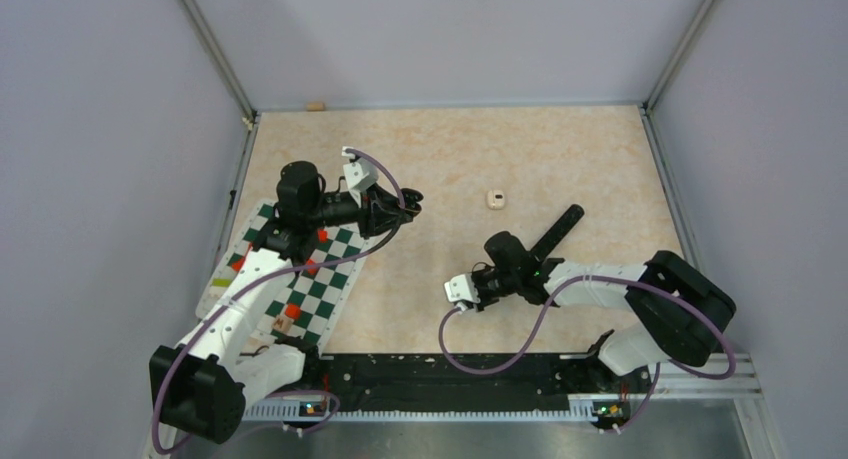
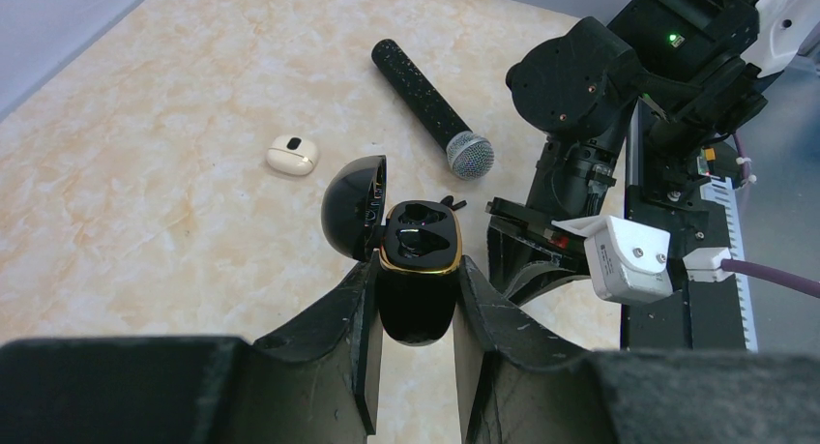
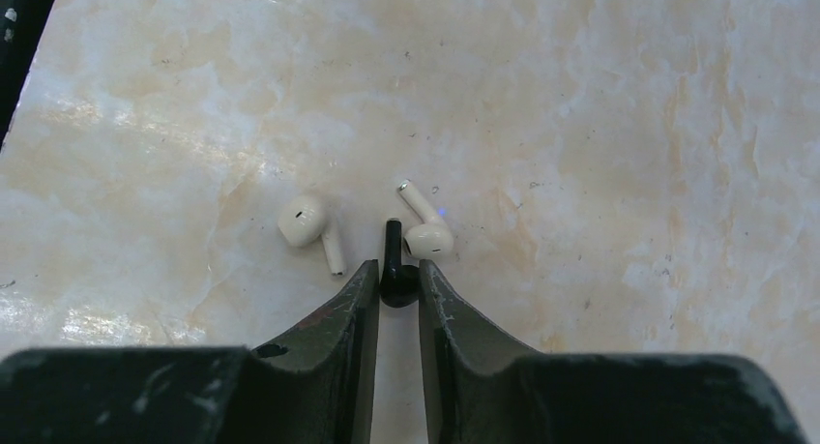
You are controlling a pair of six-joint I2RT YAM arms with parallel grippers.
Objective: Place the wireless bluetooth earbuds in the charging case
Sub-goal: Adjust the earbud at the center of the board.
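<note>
A beige marbled tabletop (image 1: 560,149) is boxed in by pale walls. The glossy black gold-rimmed charging case (image 2: 416,304) is clamped upright in the left gripper (image 2: 417,270), its lid swung open. Over at the right gripper (image 3: 398,275), a slim black stemmed earbud (image 3: 392,243) lying on the table is pinched by its head between the fingertips. A white stemmed earbud (image 3: 307,222) is seen near one side, a second white earbud (image 3: 428,237) just beside the other. A black speckled microphone (image 2: 430,105) and a small cream closed case (image 2: 292,155) are spotted beyond.
</note>
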